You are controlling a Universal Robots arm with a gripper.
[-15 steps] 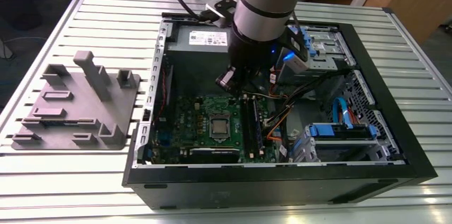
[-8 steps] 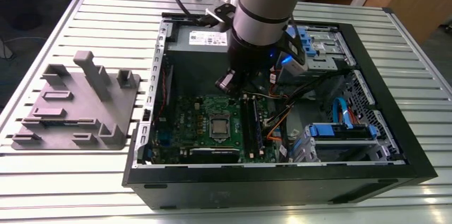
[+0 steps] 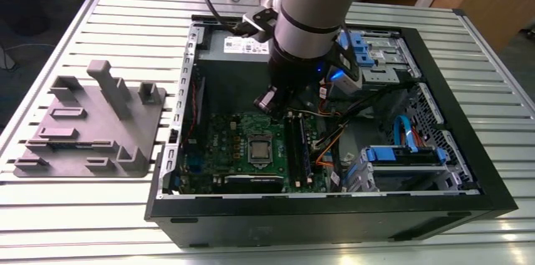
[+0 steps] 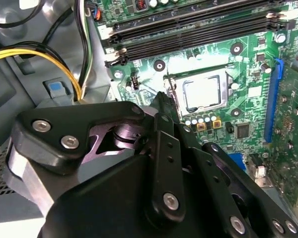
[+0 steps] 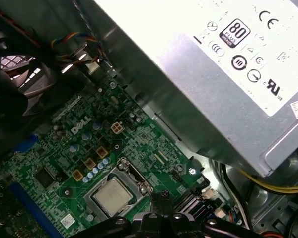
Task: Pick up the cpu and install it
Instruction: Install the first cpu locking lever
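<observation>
The cpu (image 3: 259, 150) is a small silver square lying flat in its socket on the green motherboard (image 3: 217, 146) inside the open computer case. It also shows in both wrist views (image 4: 202, 92) (image 5: 112, 196), framed by the socket's metal bracket. My gripper (image 3: 287, 113) hangs over the board, a little above and to one side of the socket. Its black fingertips (image 5: 161, 199) are pressed together with nothing between them, and its tip (image 4: 161, 99) stands just short of the socket's edge.
A grey power supply (image 5: 213, 74) sits close beside the arm. Memory slots (image 4: 198, 29), loose cables (image 4: 35, 54) and a dark fan (image 5: 10, 99) crowd the board. Blue drive caddies (image 3: 401, 155) fill the case's right in the exterior view. A grey fixture block (image 3: 92, 121) lies outside on the slatted table.
</observation>
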